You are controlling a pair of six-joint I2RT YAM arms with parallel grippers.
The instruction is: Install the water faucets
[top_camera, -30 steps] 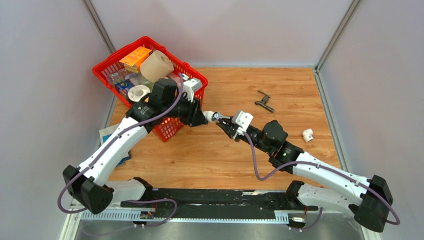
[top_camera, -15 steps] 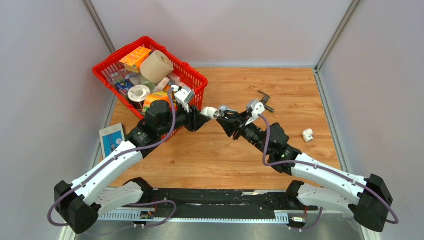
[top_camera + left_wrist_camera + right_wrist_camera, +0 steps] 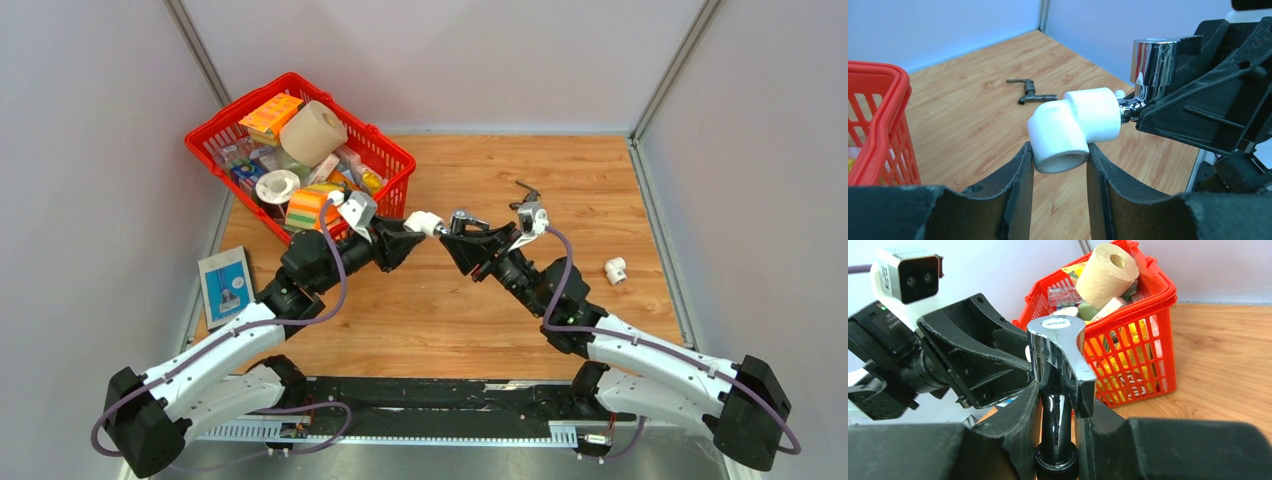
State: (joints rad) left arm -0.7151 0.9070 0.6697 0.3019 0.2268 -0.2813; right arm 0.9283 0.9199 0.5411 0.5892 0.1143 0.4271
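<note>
My left gripper point(image 3: 410, 231) is shut on a white plastic elbow fitting point(image 3: 425, 222), its fingers pinching the fitting's lower opening point(image 3: 1063, 161). My right gripper point(image 3: 468, 233) is shut on the shiny silver water faucet point(image 3: 461, 217), gripping its stem below the curved handle point(image 3: 1057, 335). In the left wrist view the faucet's chrome end point(image 3: 1126, 107) meets the fitting's side opening. Both are held in the air above mid-table. The dark grey faucet point(image 3: 1030, 92) lies on the wood further back, partly hidden in the top view behind the right wrist point(image 3: 524, 187).
A red basket point(image 3: 395, 160) full of goods stands at the back left, close behind the left wrist. A second white fitting point(image 3: 615, 269) lies at the right. A blue and white card point(image 3: 225, 283) lies at the table's left edge.
Both wrists have rolled while keeping their grips. The left arm has swung away from the basket toward the near side. The fitting and faucet have stayed together, shifting slightly toward the back.
</note>
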